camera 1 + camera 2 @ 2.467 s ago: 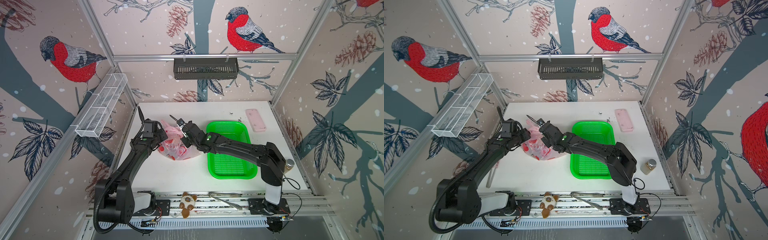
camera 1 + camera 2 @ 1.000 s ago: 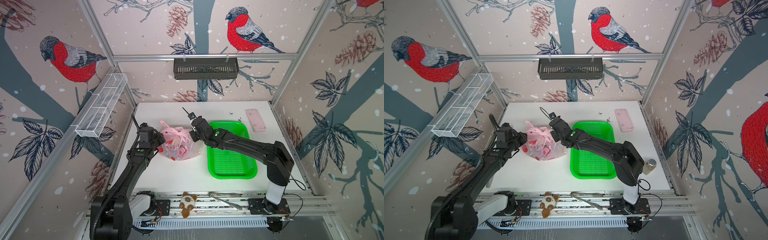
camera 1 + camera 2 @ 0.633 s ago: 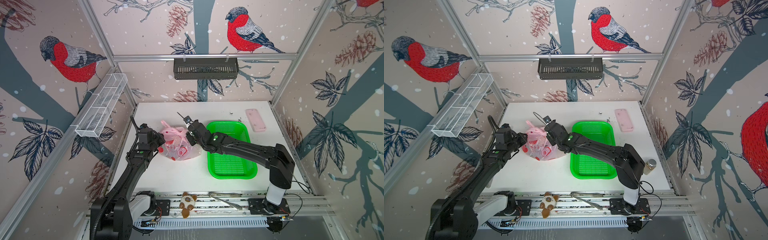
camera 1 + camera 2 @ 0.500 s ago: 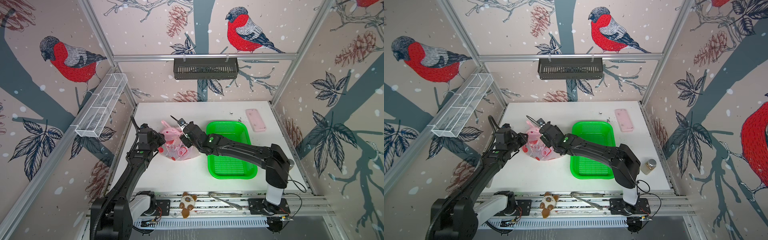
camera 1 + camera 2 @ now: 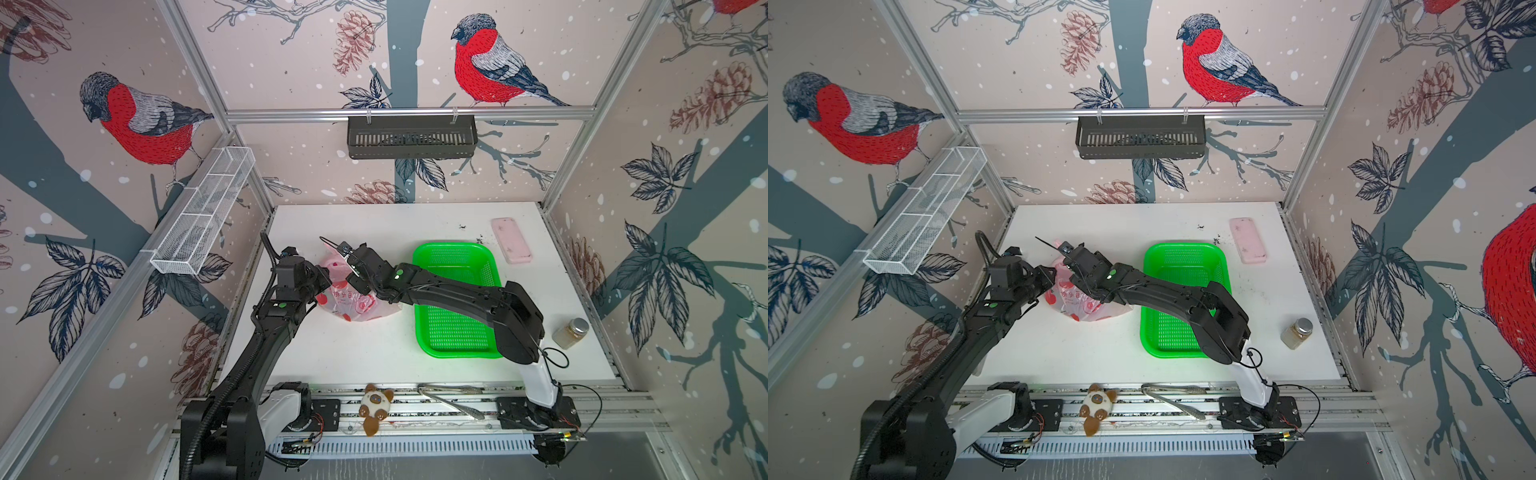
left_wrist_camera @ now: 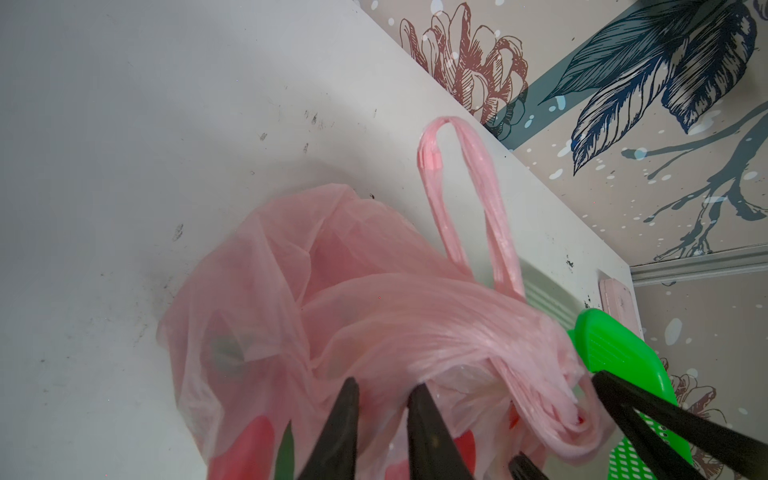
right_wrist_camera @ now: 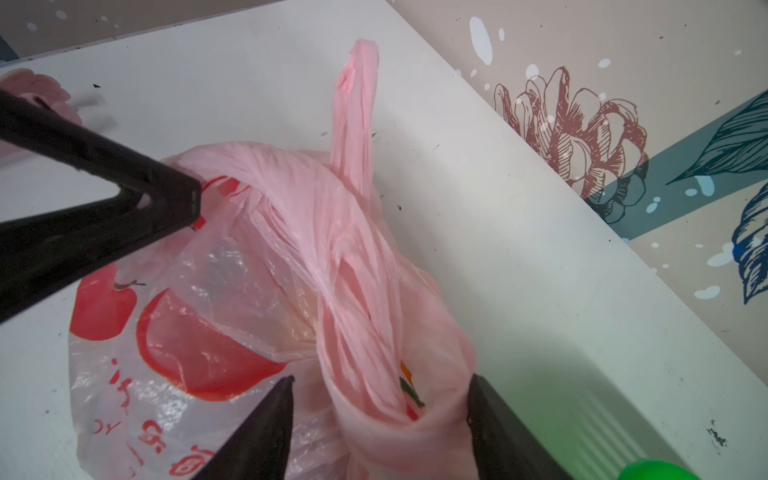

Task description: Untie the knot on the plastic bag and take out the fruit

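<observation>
One plastic bag (image 5: 358, 304), one basket (image 5: 456, 246), one jar (image 5: 572, 332)

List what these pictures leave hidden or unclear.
Which fruit is inside: every view, veiled by the plastic bag film.
Whether the knot is still tied: right wrist view, its lower turns run off the frame.
Whether the left gripper pinches film: left wrist view, blur at the fingertips leaves it unclear.

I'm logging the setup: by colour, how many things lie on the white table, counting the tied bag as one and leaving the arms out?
Pink: 2, bag and slab
Green: 1, basket
Amber: 1, jar
Total: 4
</observation>
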